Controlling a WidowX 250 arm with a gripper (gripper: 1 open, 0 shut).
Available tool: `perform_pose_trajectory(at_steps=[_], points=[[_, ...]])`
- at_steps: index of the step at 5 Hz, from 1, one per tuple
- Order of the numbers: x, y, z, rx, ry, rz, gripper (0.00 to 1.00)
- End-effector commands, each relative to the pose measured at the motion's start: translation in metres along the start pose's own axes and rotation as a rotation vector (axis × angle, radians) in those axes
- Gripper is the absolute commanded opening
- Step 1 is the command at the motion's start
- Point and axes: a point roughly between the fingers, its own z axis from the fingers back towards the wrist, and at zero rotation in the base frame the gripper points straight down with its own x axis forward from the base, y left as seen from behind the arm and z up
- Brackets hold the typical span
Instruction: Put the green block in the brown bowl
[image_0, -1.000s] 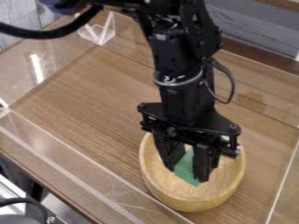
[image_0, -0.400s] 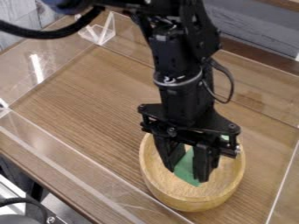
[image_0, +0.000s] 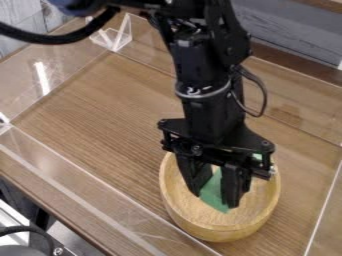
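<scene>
The brown bowl (image_0: 179, 214) sits on the wooden table near the front, right of centre. My black gripper (image_0: 217, 194) reaches straight down into it from above. The green block (image_0: 211, 189) stands tilted on end between the two fingers, inside the bowl and below its rim. The fingers are closed against the block's sides. The block's lower end is near the bowl's inside floor, but I cannot tell whether it touches. The arm hides the far part of the bowl's rim.
Low clear plastic walls (image_0: 80, 170) fence the wooden table top (image_0: 107, 110). A clear plastic stand (image_0: 115, 38) is at the back left. A black cable (image_0: 54, 38) loops from the arm at the top left.
</scene>
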Motion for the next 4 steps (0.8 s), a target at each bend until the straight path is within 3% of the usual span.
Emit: perform_pose_trajectory(at_steps=[1,4], points=[[0.0052,-0.0009,0.0048,-0.012,-0.022,0.006,0.0],[0.0065,0.0007,-0.0014,-0.02,-0.016,0.012,0.0]])
